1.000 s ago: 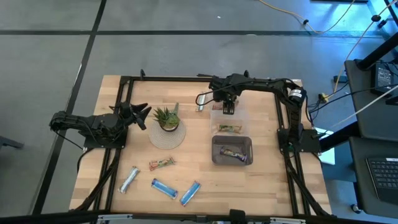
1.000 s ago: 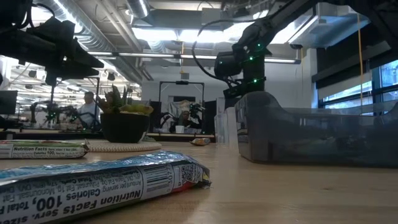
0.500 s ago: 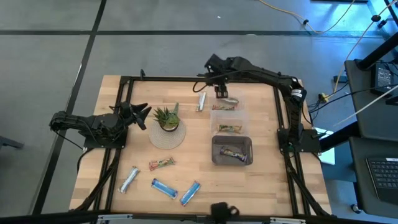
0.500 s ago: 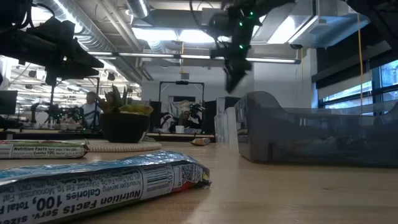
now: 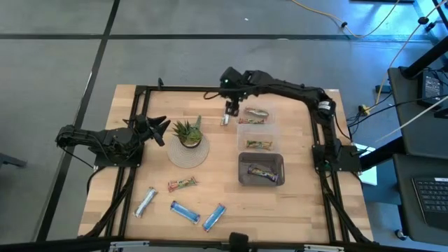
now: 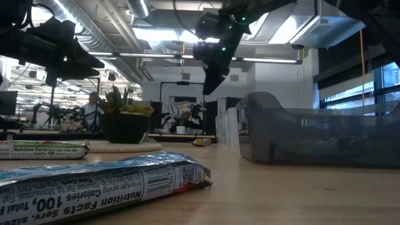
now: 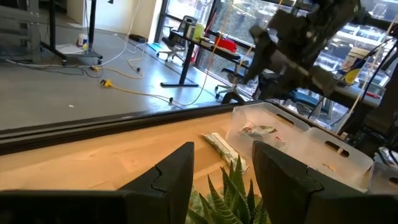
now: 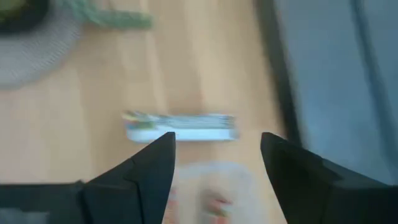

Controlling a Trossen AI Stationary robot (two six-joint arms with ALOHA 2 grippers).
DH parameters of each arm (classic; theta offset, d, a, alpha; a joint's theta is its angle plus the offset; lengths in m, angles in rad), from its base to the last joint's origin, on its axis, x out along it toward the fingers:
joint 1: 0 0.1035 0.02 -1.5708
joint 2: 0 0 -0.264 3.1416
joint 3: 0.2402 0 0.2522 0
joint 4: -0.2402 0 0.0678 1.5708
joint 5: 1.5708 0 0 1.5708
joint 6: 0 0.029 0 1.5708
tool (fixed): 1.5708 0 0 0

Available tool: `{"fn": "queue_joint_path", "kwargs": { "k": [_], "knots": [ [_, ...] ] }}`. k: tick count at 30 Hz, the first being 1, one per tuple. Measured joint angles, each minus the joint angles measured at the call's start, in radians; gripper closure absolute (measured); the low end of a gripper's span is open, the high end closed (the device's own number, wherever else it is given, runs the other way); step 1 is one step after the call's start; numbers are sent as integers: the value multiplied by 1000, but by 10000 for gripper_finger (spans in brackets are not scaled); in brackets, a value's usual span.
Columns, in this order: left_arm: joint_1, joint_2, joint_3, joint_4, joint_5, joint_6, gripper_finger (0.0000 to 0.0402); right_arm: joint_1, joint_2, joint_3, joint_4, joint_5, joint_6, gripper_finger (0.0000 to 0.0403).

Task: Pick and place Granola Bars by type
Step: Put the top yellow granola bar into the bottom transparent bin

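Observation:
My right gripper (image 5: 232, 107) (image 8: 217, 168) is open and hovers high above a silvery-white bar (image 5: 226, 115) (image 8: 180, 126) that lies flat on the table near its far edge. It touches nothing. My left gripper (image 5: 158, 129) (image 7: 222, 174) is open and waits at the table's left, beside the potted plant (image 5: 187, 133). Near the near edge, all flat on the wood, lie a green-tan bar (image 5: 182, 184), a silvery-white bar (image 5: 145, 201) and two blue bars (image 5: 185, 211) (image 5: 214, 217). More bars lie in the clear bins (image 5: 255, 119) (image 5: 257, 144), and one in the grey bin (image 5: 262, 171).
The potted plant stands on a round mat, left of the silvery-white bar. The clear bins and the grey bin (image 6: 312, 134) form a row on the right half. A black frame (image 5: 210, 89) runs around the table. People and desks show in the room beyond.
My right gripper has risen from the far clear bin, swung up and toward the table's left, and now hangs over the silvery-white bar near the far edge. A bar shows in that bin where the gripper stood.

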Motion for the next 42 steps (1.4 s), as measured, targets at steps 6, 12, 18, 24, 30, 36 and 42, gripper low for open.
{"fn": "queue_joint_path", "kwargs": {
  "k": [6, 12, 18, 24, 30, 36, 42],
  "knots": [
    [0, 0, 0, 0, 9, -10, 245, 44, 32, 0, 24, -6, 126, 163],
    [0, 0, 0, 0, 10, -11, 245, 78, 32, 1, 146, 128, 159, 163],
    [0, 0, 0, 0, 9, -10, 245, 111, 74, 2, 83, 293, 188, 163],
    [0, 0, 0, 0, 11, -10, 245, 115, 148, 2, 79, 222, 259, 163],
    [0, 0, 0, 0, 11, -10, 245, 111, 192, 1, 77, 234, 231, 163],
    [0, 0, 0, 0, 11, -10, 245, 102, 210, 1, 42, 232, 84, 163],
    [0, 0, 0, 0, 11, -10, 245, 91, 210, 1, 40, 200, 56, 163]
  ]
}}
